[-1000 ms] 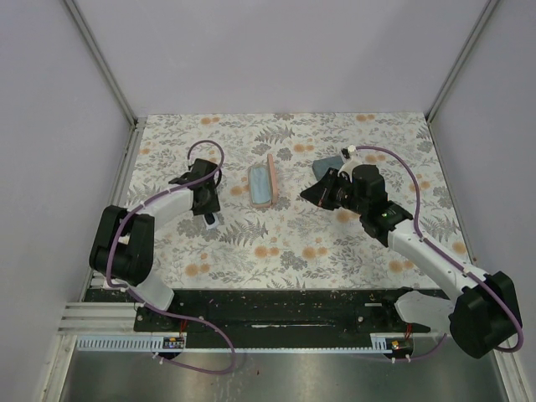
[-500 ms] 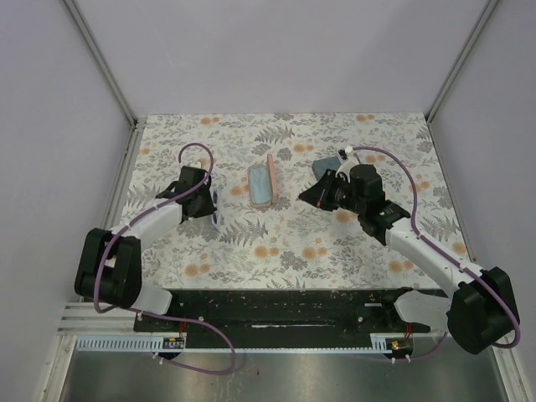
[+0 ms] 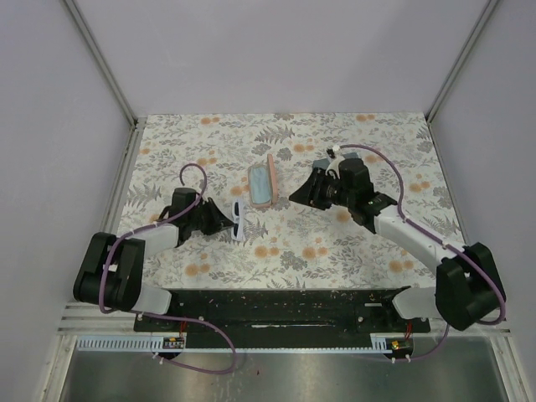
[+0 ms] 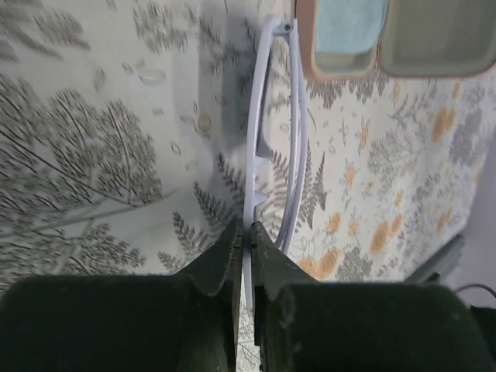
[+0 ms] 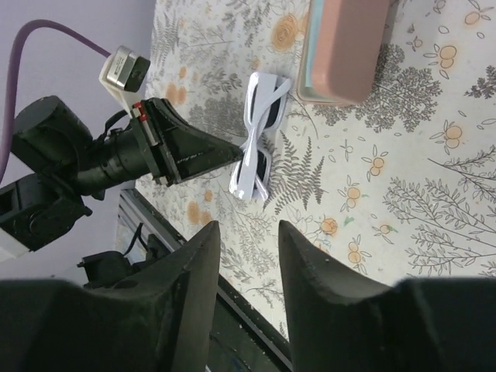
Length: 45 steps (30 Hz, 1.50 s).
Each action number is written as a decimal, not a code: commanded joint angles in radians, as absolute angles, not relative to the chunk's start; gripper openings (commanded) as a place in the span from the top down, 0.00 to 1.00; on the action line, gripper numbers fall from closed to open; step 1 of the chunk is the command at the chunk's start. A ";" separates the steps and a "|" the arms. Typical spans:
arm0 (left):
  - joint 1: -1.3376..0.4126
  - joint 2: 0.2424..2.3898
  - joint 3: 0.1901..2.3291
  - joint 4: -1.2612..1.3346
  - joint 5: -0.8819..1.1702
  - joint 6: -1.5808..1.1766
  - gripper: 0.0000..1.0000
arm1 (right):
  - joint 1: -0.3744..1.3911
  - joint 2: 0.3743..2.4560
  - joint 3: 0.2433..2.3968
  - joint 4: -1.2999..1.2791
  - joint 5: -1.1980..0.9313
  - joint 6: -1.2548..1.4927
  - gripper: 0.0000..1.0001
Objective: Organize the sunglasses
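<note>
Left wrist view: left hand [image 4: 244,232] clamped on the folded whitish sunglasses [image 4: 271,139], right hand [image 5: 246,232] parted, empty; probably best carried level toward the pink case [image 4: 306,46], upper right.

One whitish sunglasses [image 3: 239,220], one pink case [image 5: 345,46], one blue cloth [image 4: 347,25], two tools: left tool [image 4: 245,236], right tool [image 5: 246,229].

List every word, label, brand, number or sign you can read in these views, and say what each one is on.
Nothing legible in any view.
Whitish sunglasses: no brand mark shows on the frame.
Pink case: plain, no lettering visible.
Red tag in the right wrist view: too small to read.
Small boards at the near rail: too small to read.
</note>
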State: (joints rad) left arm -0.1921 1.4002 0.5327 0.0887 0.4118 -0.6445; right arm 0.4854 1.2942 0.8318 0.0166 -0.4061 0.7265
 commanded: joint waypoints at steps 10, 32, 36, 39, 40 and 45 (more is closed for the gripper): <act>-0.245 1.365 0.368 0.416 0.540 -0.785 1.00 | 0.773 1.638 1.054 -0.054 -0.186 0.830 0.46; -0.247 1.247 0.347 0.304 0.500 -0.710 1.00 | 0.881 1.954 1.308 -0.092 -0.069 0.848 0.49; -0.247 1.232 0.351 0.302 0.517 -0.722 1.00 | 0.884 1.977 1.330 -0.104 -0.071 0.851 0.60; -0.247 1.218 0.356 0.293 0.526 -0.724 1.00 | 0.888 1.980 1.342 -0.106 -0.075 0.851 0.89; -0.245 1.213 0.356 0.290 0.529 -0.726 0.97 | 0.890 1.979 1.345 -0.110 -0.077 0.850 0.93; -0.221 1.128 0.362 0.221 0.514 -0.729 0.51 | 0.890 1.959 1.423 -0.219 -0.023 0.783 1.00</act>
State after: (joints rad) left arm -0.2390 1.2156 0.3485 0.2417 0.5053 -0.7303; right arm 0.8772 1.9781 1.3262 -0.1497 -0.0845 0.8391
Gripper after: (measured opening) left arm 0.388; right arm 0.066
